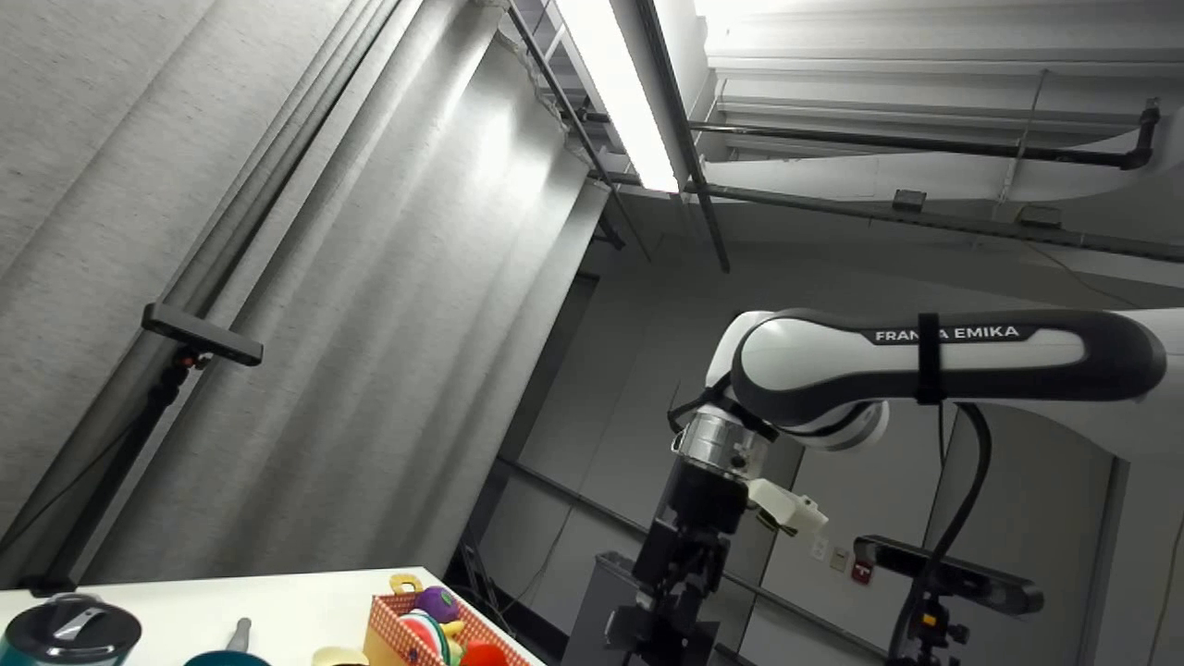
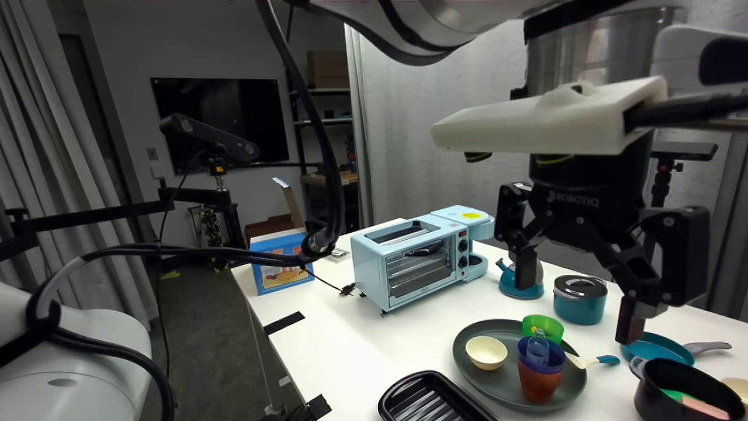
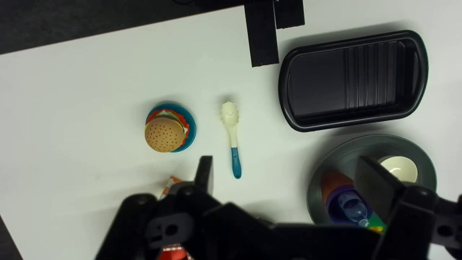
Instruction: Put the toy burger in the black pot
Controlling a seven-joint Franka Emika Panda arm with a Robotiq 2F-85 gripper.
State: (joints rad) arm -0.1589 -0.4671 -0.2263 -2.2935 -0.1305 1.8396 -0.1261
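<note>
Your Robotiq gripper (image 3: 288, 176), nearest in the wrist view, stands spread, grasping nothing; the toy burger (image 3: 164, 134) sits on a teal saucer (image 3: 192, 126), beside the pasta spoon (image 3: 232, 139) and outside the jaws. You are apparently at the pre-grasp step. Next, you likely need to centre over it, descend and close, sparing the saucer, then carry to the black pot (image 2: 657, 400), seen in an exterior view

robot arm (image 1: 851, 361): "FRAN…A EMIKA", partly covered | end effector (image 2: 578, 297): "ROBOTIQ"
</note>
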